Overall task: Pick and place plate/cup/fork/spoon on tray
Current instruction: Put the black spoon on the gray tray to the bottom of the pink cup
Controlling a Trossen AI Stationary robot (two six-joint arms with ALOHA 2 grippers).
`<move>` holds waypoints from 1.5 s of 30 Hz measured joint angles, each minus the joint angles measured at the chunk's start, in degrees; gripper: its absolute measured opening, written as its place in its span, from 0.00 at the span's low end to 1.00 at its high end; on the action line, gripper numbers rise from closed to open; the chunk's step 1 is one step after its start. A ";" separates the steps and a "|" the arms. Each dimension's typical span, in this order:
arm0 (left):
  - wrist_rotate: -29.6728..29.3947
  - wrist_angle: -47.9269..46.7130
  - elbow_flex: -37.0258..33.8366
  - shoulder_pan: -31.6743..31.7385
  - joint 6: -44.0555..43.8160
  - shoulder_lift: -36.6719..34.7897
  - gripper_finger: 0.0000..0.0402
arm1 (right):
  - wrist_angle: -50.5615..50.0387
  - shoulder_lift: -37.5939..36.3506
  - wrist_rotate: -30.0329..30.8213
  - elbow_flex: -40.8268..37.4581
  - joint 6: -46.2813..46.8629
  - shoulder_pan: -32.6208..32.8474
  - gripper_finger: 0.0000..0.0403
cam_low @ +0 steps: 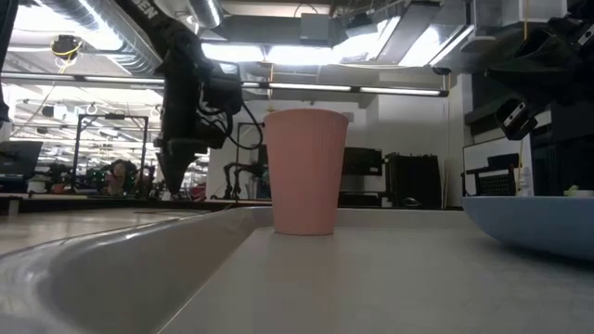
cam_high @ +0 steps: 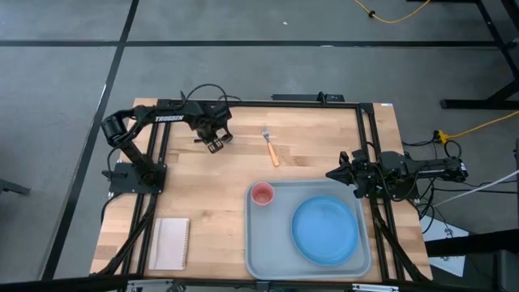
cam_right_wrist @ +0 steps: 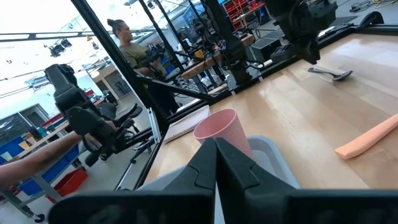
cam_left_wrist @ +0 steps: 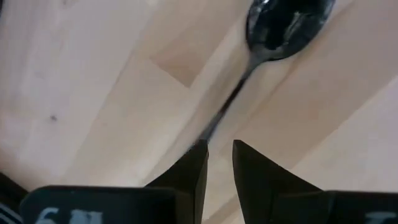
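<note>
The dark spoon (cam_left_wrist: 283,25) lies flat on the wood at the table's far left; it also shows in the right wrist view (cam_right_wrist: 331,73). My left gripper (cam_high: 214,144) points down over its handle end (cam_left_wrist: 211,127), fingers a narrow gap apart (cam_left_wrist: 220,149). The orange-handled fork (cam_high: 270,148) lies on the wood beyond the tray. The pink cup (cam_high: 262,193) stands upright in the grey-blue tray's (cam_high: 268,251) far left corner. The light-blue plate (cam_high: 324,229) lies flat in the tray. My right gripper (cam_high: 331,173) is shut and empty by the tray's far right corner. My left gripper comes at the spoon from above, pointing down, at the free end of its handle (cam_left_wrist: 208,135), which reaches the tip of one finger (cam_left_wrist: 196,158). Bare wood shows in the gap between the fingers. I cannot tell whether it touches the handle. The spoon lies on the table.
A white notepad (cam_high: 170,242) lies at the table's near left. Dark frame rails (cam_high: 369,138) run along the table's sides and far edge. Bare wood (cam_high: 211,195) lies between the left gripper, the notepad and the tray. A person (cam_right_wrist: 127,46) shows in the room beyond.
</note>
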 joint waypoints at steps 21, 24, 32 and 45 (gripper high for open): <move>3.10 6.38 -1.24 -0.33 18.98 0.17 0.17 | 0.00 0.00 0.00 0.00 0.02 -0.01 0.01; 2.98 7.22 -2.96 -0.21 18.96 0.17 0.17 | 0.00 0.00 0.00 0.00 0.02 0.00 0.01; 1.51 9.96 -4.11 -0.21 21.51 0.20 0.17 | 0.00 0.00 0.00 0.00 0.02 -0.02 0.01; 1.71 14.31 -5.51 0.86 21.79 4.00 0.17 | 0.00 0.00 -0.02 0.00 0.24 0.00 0.01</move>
